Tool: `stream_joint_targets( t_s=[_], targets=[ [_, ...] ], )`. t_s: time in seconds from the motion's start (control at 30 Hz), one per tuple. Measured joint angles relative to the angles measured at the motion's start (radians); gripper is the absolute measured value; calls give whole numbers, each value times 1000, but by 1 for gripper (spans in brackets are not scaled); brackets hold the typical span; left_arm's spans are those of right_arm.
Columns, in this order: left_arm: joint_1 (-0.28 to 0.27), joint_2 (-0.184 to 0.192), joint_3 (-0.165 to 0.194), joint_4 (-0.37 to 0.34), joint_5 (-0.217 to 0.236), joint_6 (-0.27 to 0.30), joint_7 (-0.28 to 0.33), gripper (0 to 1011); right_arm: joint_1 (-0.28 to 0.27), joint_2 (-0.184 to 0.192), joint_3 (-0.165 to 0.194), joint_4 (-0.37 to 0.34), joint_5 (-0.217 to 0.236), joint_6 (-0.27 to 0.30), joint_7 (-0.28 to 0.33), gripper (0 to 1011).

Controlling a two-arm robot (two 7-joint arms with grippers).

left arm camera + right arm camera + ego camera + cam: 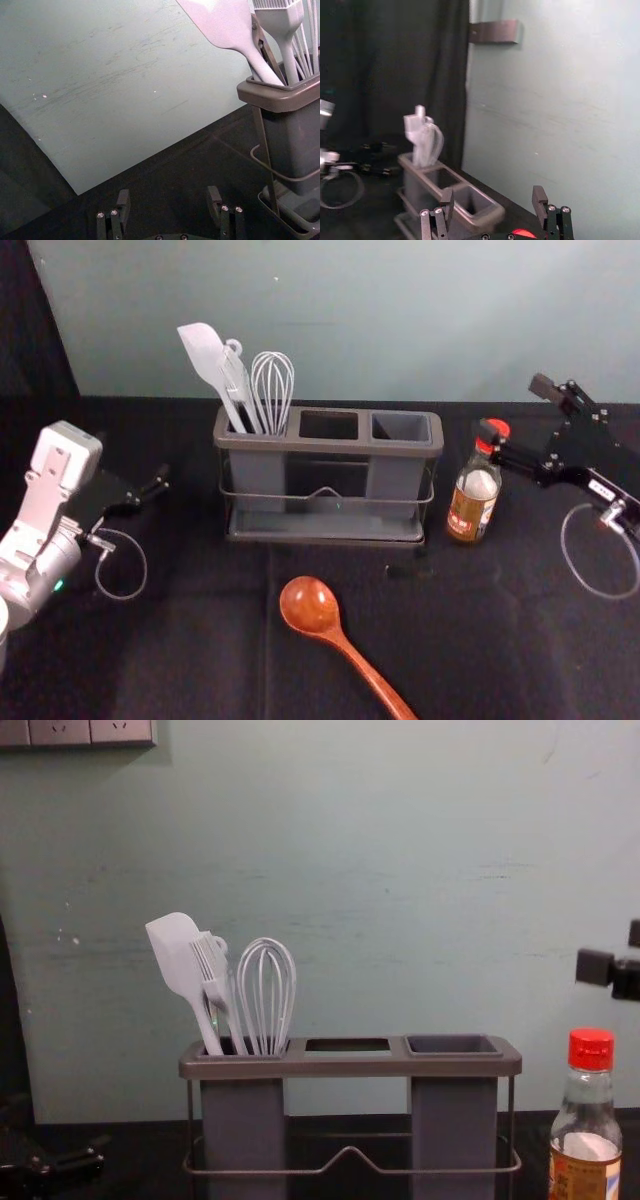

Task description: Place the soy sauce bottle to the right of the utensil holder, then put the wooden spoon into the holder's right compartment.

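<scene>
The soy sauce bottle (470, 510) stands right of the utensil holder (330, 446), apparently done; the wooden spoon (311, 607), in front, awaits insertion. Left gripper (168, 196) and right gripper (493, 195) flank the holder, wide open, empty.

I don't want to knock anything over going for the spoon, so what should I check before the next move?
1. Soy sauce bottle upright, right of the utensil holder: ok.
2. Right gripper open, raised clear above the bottle's red cap: ok.
3. Right compartment free for the spoon: ok.
4. Wooden spoon lying in front of the holder, bowl end nearer it: ok.
5. Whole handle unobstructed: cannot tell; it runs off the head view's lower edge.
6. Left gripper open, off to the holder's left: ok.
</scene>
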State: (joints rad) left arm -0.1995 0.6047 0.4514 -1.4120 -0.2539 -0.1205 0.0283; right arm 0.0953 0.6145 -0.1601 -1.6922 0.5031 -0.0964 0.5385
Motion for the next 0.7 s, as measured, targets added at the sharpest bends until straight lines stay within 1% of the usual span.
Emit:
stream_joint_targets(
  t_s=[0.1, 0.13, 0.23, 0.27, 0.33, 0.37, 0.43, 0.47, 0.53, 0.57, 0.67, 0.7],
  targets=[
    [0, 0, 0, 0, 0, 0, 0, 1005, -22, 27, 6, -58, 30, 24, 21, 1000],
    [0, 0, 0, 0, 0, 0, 0, 1005, -30, 40, 6, -85, 45, 44, 28, 1000],
    [0, 0, 0, 0, 0, 0, 0, 1005, -38, 58, -1, -129, 61, 80, 30, 1000],
    [0, 0, 0, 0, 0, 0, 0, 1005, -40, 69, -9, -159, 67, 105, 29, 1000],
    [0, 0, 0, 0, 0, 0, 0, 1005, -41, 79, -23, -190, 68, 132, 29, 1000],
    [0, 0, 0, 0, 0, 0, 0, 1005, -41, 86, -36, -217, 67, 161, 21, 1002],
    [0, 0, 0, 0, 0, 0, 0, 1005, -38, 92, -55, -247, 62, 197, 7, 1000],
    [0, 0, 0, 0, 0, 0, 0, 1005, -28, 98, -79, -278, 54, 242, -11, 1000],
    [0, 0, 0, 0, 0, 0, 0, 1005, -12, 102, -108, -303, 42, 300, -32, 1000],
    [0, 0, 0, 0, 0, 0, 0, 1005, 10, 104, -140, -324, 30, 358, -49, 1000],
    [0, 0, 0, 0, 0, 0, 0, 1005, 57, 101, -201, -346, 18, 476, -70, 1000],
    [0, 0, 0, 0, 0, 0, 0, 1005, 96, 92, -245, -352, 15, 556, -78, 1000]
  ],
)
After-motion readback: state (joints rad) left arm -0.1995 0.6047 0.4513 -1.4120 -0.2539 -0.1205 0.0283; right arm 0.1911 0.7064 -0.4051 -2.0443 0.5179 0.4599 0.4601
